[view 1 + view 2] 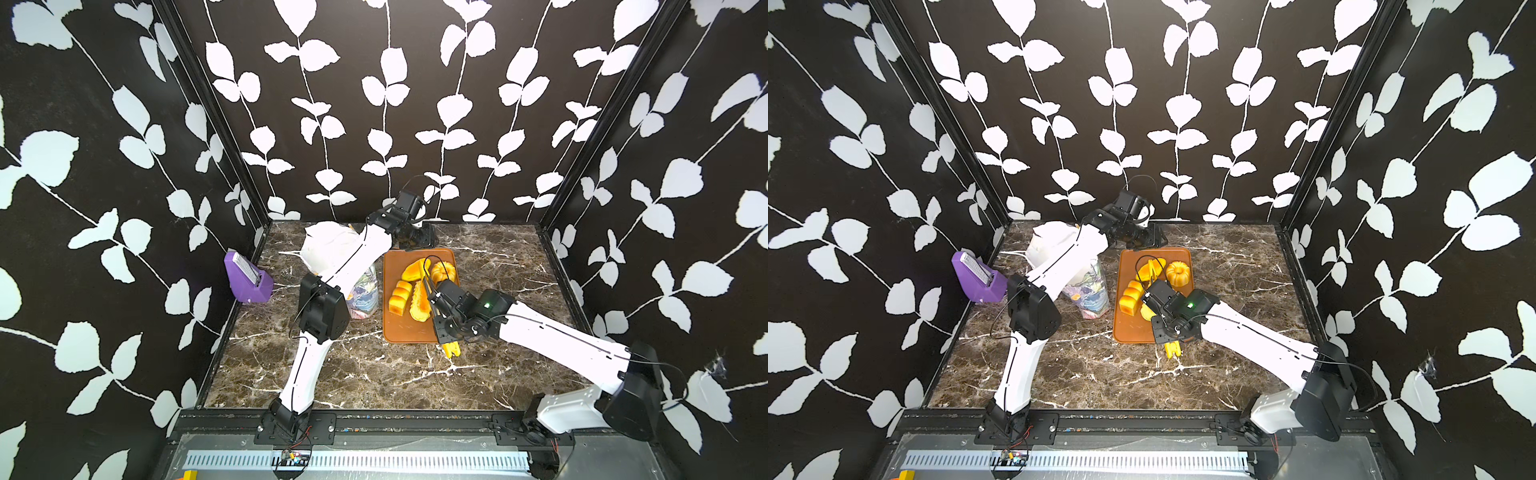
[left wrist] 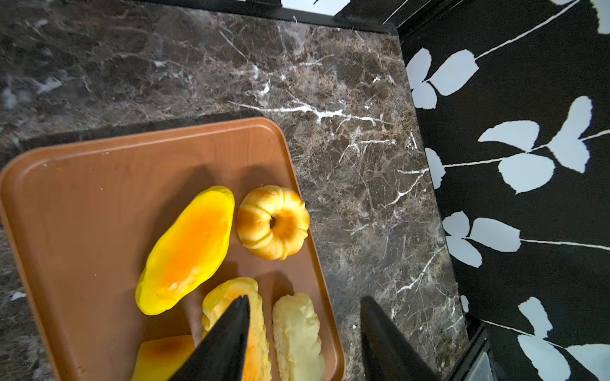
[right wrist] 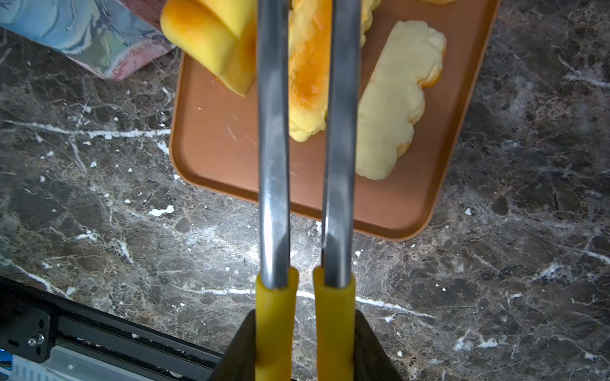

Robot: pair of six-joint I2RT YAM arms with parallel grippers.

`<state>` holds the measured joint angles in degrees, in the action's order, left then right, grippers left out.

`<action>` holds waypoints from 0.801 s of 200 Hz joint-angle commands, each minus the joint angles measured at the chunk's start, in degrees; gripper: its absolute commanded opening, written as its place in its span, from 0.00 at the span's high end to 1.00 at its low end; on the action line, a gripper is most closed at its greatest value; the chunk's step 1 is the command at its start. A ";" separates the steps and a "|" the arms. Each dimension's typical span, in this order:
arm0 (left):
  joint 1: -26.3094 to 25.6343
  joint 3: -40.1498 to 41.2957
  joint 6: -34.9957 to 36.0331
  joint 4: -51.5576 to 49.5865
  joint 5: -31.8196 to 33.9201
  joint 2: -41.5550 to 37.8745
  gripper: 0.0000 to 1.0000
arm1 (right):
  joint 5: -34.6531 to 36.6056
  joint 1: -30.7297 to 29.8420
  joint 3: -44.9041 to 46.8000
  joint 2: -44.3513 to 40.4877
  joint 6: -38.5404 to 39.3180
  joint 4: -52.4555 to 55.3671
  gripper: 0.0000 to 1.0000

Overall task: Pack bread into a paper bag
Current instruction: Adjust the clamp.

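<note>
We see all five pieces of bread lying on the brown tray. The oval bun and the bundt are at its far end, and the segmented loaf is on the side toward the bag. Two long loaves lie side by side, the orange-topped ridged loaf and the pale ridged loaf. The paper bag stands on the marble table just beside the tray's left edge, partly under the left arm. The left gripper hangs over the far part of the tray with its fingers moderately apart, and we see nothing gripped between them. The right gripper is clamped on the yellow handles of the tongs. The steel arms of the tongs run along either side of the orange-topped ridged loaf; whether they touch it we cannot tell. A purple box sits at the left wall.
</note>
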<state>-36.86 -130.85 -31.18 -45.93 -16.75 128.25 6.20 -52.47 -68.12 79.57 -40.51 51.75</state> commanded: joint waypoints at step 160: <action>-2.91 15.73 0.07 4.70 -2.76 -4.20 0.75 | 11.43 -0.14 -14.45 0.82 1.31 -1.15 1.00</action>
<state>-37.36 -116.90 -30.59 -38.44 -15.81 128.22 9.89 -52.93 -77.84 83.05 -40.40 59.55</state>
